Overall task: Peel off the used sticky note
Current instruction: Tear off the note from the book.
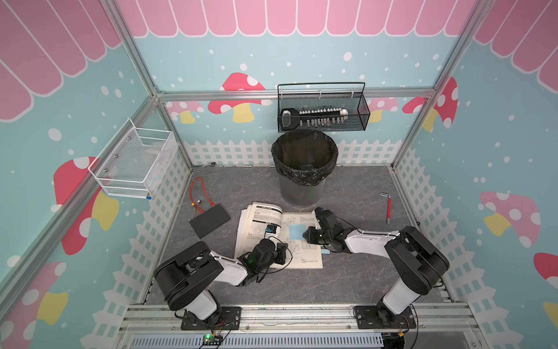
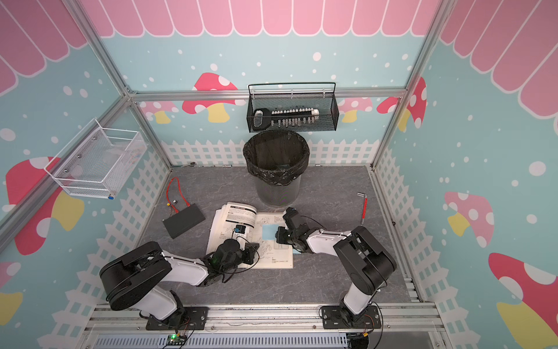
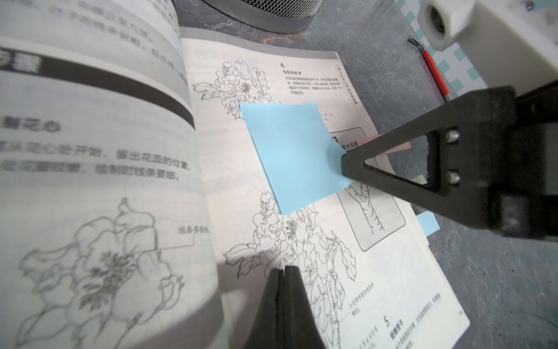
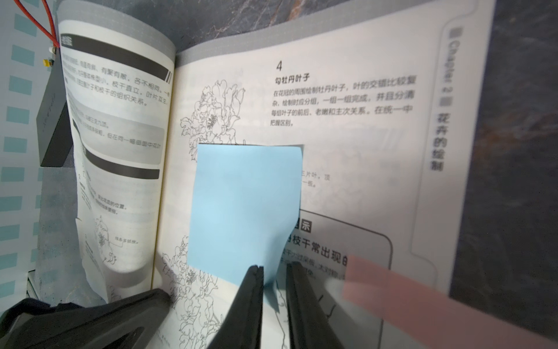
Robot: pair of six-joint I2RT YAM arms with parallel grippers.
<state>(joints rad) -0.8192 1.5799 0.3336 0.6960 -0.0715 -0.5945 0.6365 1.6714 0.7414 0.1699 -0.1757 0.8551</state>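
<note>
Sticky note (image 4: pixel 241 208): blue; on open book (image 4: pixel 347 145), right-hand page; one corner lifted
Left hand (image 3: pixel 283 269): fingers together; tip on the page
Right hand (image 4: pixel 274 266): I see fingers slightly apart; lifted corner between them

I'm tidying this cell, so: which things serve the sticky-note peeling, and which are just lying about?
In use: blue sticky note, open book, right gripper, left gripper.
Lying about: black box, red-handled hex key, black mesh basket, white mesh basket.
</note>
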